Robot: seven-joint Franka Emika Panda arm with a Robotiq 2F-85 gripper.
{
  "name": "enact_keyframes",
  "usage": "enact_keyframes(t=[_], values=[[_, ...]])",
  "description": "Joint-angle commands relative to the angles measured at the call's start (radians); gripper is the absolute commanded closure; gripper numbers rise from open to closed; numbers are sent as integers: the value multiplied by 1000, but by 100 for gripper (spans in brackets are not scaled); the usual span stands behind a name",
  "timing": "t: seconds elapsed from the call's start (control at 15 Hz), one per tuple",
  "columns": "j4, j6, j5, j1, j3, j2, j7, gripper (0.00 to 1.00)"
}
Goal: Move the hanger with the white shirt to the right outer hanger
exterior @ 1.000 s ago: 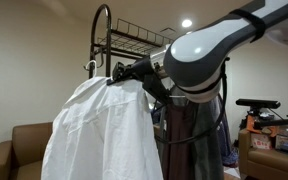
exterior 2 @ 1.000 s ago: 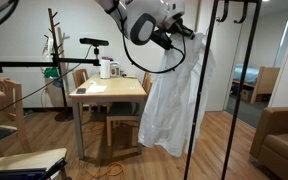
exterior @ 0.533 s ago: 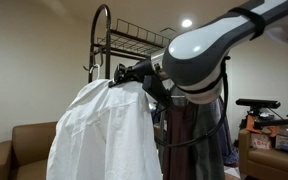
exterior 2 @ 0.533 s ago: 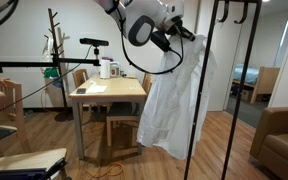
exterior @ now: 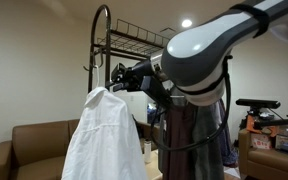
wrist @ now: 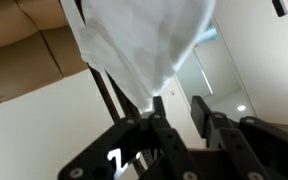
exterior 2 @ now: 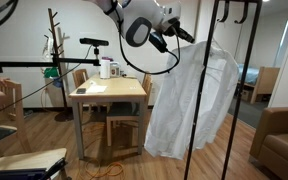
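Beige room, table [exterior 2: 109, 92] in an exterior view only; pincer [exterior: 120, 76] part open by hanger [exterior: 112, 86] under white shirt [exterior: 104, 140].

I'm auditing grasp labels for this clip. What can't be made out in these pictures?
- Hanger: both exterior views, buried under the white shirt.
- Tool grip: wrist view, blurred, cloth hides the contact.
- Rack hooks: exterior view, cut off by the top edge.
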Motion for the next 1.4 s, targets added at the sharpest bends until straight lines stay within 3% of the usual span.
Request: enact_keyframes(t=[0.0,0.07,0.13,0.27,0.4,0.53,0.6,0.67,0.87,0.93,1.0,1.33], values=[[-13,-16,-27,23,-3,-33,-34,34],[-19,-38,-42,28,-6,-44,-45,28],[-118,-37,-47,84,-49,-158,-118,21],[-185,-54,-59,126,-91,-224,-200,8],[-257,-112,-62,148,-136,-319,-282,0],[-316,-184,-78,124,-154,-416,-343,0],[-362,-229,-246,-82,13,-461,-234,0],[-378,-283,-180,28,-103,-510,-348,0],[-435,-493,-363,-194,1,-570,-266,0],[-379,-398,-280,-87,-68,-494,-275,0],[-392,-422,-296,-116,-61,-516,-274,0],[-389,-416,-295,-91,-67,-509,-275,0]])
